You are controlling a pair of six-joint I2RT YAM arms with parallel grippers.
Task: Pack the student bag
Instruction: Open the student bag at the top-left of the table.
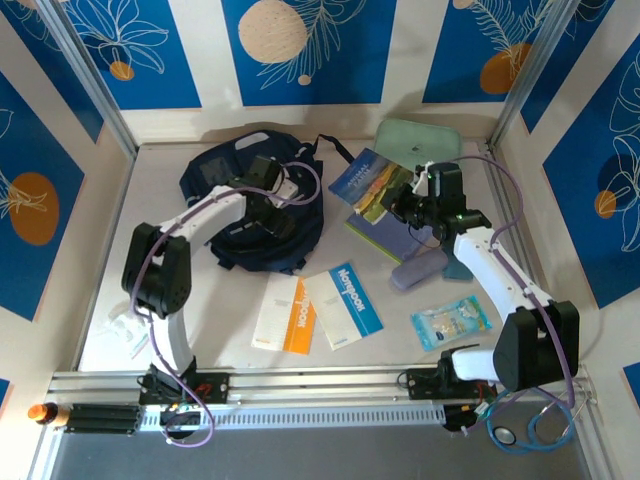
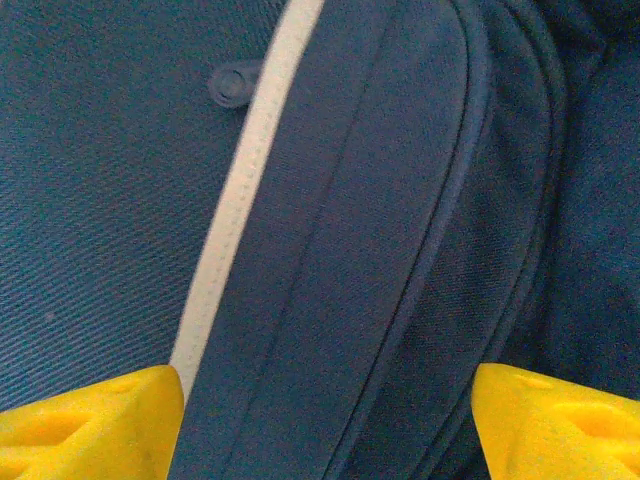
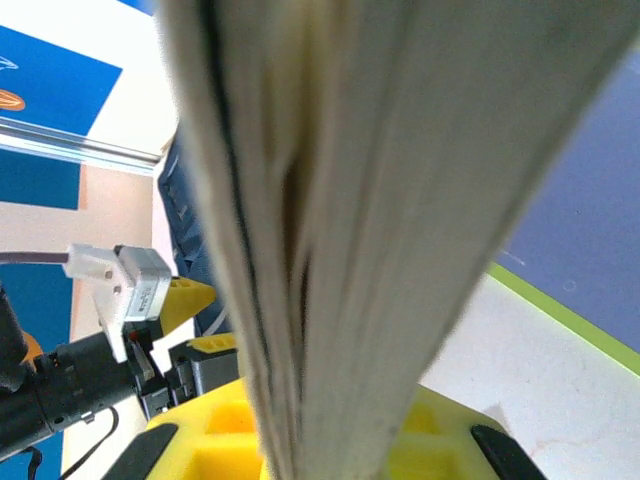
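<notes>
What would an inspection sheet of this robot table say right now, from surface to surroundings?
Surface: pale table, no spills seen.
Job's things: navy student bag lies at the back left; a book is held tilted to its right, not yet inside.
Clutter: orange notebook, blue notebook, clear packet, mint-green case, lilac pouch.
Grippers: left gripper open over the bag's fabric; right gripper shut on the book.
Cables: purple cables run along both arms; cable loops hang at the near right corner.
Surroundings: blue-and-white leaf-print panels; metal rail along the near edge.
</notes>
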